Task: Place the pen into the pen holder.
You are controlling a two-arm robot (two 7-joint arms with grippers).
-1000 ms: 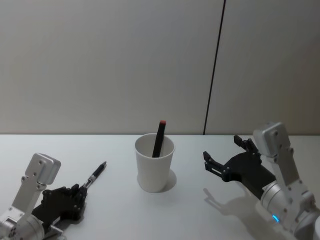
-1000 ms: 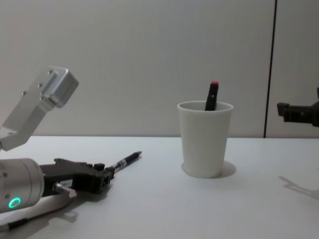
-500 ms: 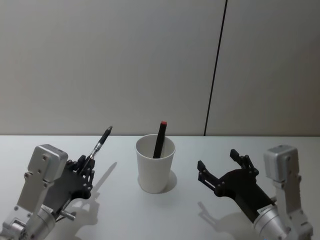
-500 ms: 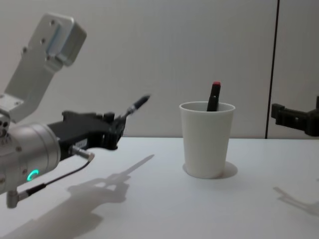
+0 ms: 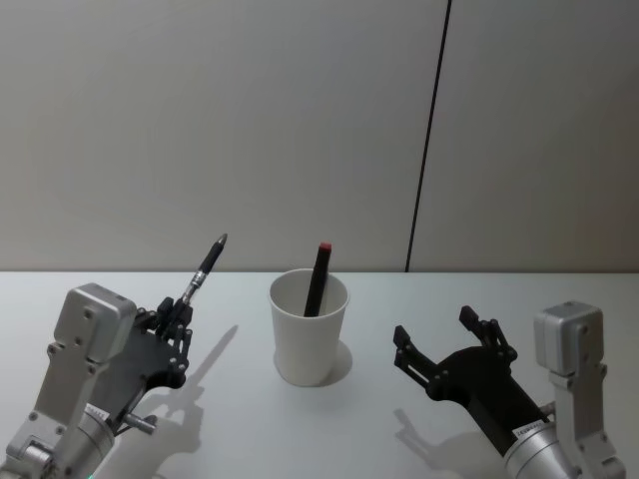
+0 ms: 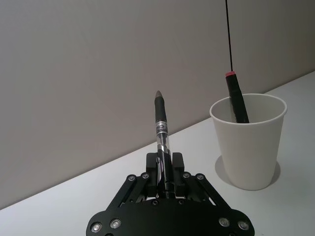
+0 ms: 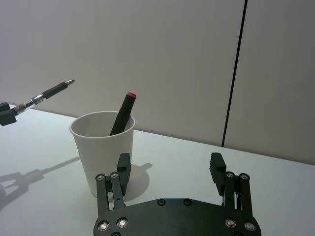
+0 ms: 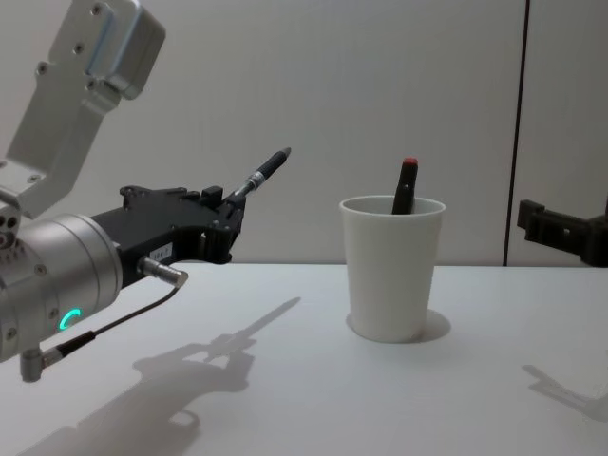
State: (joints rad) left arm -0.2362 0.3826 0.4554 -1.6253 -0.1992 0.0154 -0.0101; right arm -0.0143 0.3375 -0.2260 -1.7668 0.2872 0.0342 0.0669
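While the left gripper (image 5: 180,311) is clenched on the pen (image 5: 205,267), held off the table (image 5: 240,419) w/ its tip slanting up, the paper cup (image 5: 308,349) stands upright mid-table, to that gripper's right & apart from it. A black marker (image 5: 318,279) w/ red end leans inside the cup. The right gripper (image 5: 435,327) hovers on the cup's other side, fingers spread, holding nothing. Tabletop is plain white w/ shadows on it; behind is a grey wall (image 5: 200,120) w/ one dark vertical seam (image 5: 428,130).
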